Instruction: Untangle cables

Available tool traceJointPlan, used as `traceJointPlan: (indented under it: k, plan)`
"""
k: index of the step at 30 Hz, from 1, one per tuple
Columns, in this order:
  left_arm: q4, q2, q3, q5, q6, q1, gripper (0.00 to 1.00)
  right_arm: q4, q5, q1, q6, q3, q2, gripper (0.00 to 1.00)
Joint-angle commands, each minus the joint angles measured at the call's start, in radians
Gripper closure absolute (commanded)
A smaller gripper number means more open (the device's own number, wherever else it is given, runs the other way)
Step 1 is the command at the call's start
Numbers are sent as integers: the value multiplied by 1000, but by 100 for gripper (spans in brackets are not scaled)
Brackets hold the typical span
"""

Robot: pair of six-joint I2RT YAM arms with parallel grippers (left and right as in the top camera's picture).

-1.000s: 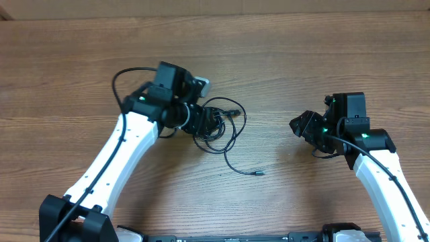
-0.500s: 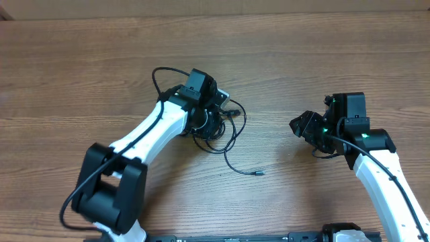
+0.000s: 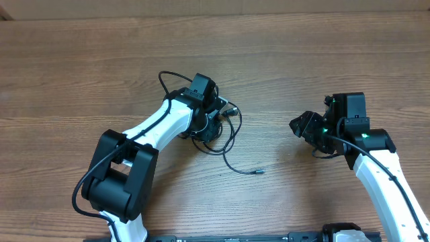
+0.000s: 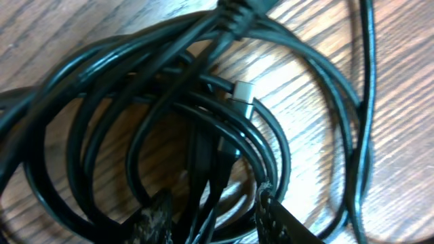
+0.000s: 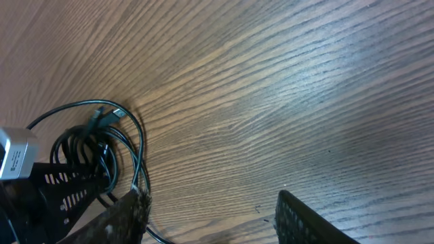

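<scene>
The cables [image 3: 227,134] lie as a black tangled bundle on the wooden table, with one strand trailing to a small plug end [image 3: 259,173]. My left gripper [image 3: 211,125] sits down on the bundle's left part. In the left wrist view the coiled cables [image 4: 122,102] fill the frame, a silver-tipped plug [image 4: 243,95] lies under some strands, and several strands run between my left gripper's [image 4: 213,220] parted fingers. My right gripper [image 3: 299,125] is open and empty, well right of the bundle. The right wrist view shows the cables [image 5: 129,129] beyond my right gripper [image 5: 210,217].
The table [image 3: 322,60] is bare brown wood. The left arm's own thicker black wire [image 3: 164,81] loops up behind its wrist. The left gripper's body [image 5: 41,183] shows at the left edge of the right wrist view.
My left arm has lowered, bringing its gripper down onto the bundle. The cables shifted slightly. The right arm has not moved.
</scene>
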Motion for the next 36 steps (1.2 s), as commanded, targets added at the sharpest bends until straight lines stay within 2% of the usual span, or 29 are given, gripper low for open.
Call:
traceJointPlan:
  k: [1,5,8,11,14,17,18,21,28,31,36]
  plan:
    - [-1,42,-5,-77,18,-7,60,-3,-5,2,-16,19,2,42]
    - [-4,79,-5,-76,9,-8,64,-3,-5,2,-16,19,2,42]
    - [-4,85,-3,-61,-3,-8,95,-3,-5,2,-16,19,2,42]
    - [-38,60,49,-58,-76,-6,96,-3,-5,2,-16,19,2,42]
    - [-110,14,149,0,-84,-6,96,-3,-5,2,-16,19,2,41]
    - [-186,-16,237,119,-84,-6,96,-2,-6,2,-16,19,2,37]
    - [-235,-26,291,214,-84,-6,96,2,-29,2,-19,19,2,34]
    - [-290,-27,341,341,-83,-6,96,37,-164,2,-77,19,2,33]
    - [-291,-27,345,596,-68,-6,96,150,-488,2,-139,19,2,33]
    - [-254,-27,345,697,-70,-7,96,151,-514,5,-139,19,2,34]
    - [-225,-27,345,735,-99,-13,96,153,-501,56,-139,19,2,34]
